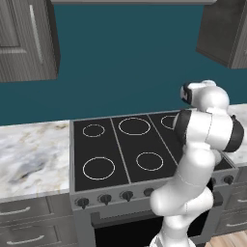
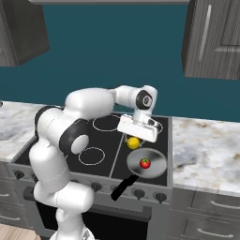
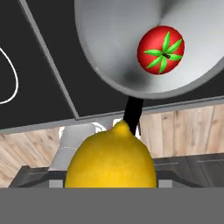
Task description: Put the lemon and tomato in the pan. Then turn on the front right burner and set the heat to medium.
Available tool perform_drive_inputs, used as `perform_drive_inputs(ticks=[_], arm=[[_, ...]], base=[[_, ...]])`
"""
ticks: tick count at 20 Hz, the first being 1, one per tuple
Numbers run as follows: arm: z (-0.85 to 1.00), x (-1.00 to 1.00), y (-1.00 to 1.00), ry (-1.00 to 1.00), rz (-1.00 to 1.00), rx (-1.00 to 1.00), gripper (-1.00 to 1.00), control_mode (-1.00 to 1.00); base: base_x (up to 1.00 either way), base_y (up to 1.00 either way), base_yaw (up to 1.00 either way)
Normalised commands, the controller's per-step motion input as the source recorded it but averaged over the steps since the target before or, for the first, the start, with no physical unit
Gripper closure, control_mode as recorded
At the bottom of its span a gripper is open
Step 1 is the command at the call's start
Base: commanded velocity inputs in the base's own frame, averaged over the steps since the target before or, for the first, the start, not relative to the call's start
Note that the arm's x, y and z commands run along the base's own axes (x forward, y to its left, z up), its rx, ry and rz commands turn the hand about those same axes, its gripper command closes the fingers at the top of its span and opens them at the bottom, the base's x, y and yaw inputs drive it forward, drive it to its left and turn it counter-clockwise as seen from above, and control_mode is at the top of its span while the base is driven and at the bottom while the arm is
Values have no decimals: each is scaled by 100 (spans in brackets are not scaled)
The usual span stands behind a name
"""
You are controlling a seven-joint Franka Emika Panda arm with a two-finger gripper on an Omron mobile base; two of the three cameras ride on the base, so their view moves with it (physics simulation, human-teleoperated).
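Observation:
The grey pan (image 2: pixel 157 167) sits on the stove's front right burner, its black handle (image 2: pixel 123 188) pointing toward the front edge. The red tomato (image 2: pixel 145 163) lies inside the pan. My gripper (image 2: pixel 134 138) hangs above the cooktop just behind the pan, shut on the yellow lemon (image 2: pixel 133 143). In the hand view the lemon (image 3: pixel 111 159) sits close between the fingers, which show on either side of it. Beyond it are the pan (image 3: pixel 113 43) and the tomato (image 3: pixel 160 49) with its green stem top.
The black cooktop (image 1: pixel 120 149) has several white burner rings. A row of knobs (image 2: pixel 138 192) runs along the stove's front. Marble counters (image 2: pixel 206 145) flank the stove, and dark cabinets (image 2: pixel 213 40) hang above. My own arm (image 1: pixel 202 144) blocks the stove's right side in the left base view.

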Motion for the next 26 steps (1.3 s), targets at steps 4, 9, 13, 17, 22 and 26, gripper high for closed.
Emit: perform_drive_inputs(ticks=[4, 9, 13, 17, 22, 26], arm=[[-40, 50, -21, -6, 0, 0, 100, -100], [-22, 61, -12, -6, 1, 0, 100, -100], [-26, 76, -11, -3, 3, 0, 100, -100], [-6, 17, -17, 0, 0, 0, 100, -100], [-38, 3, -26, 0, 0, 0, 100, -100], [-45, 0, -13, 0, 0, 0, 100, -100]], base=[[0, 0, 0], [0, 0, 0], [0, 0, 0], [0, 0, 0], [0, 0, 0], [0, 0, 0]])
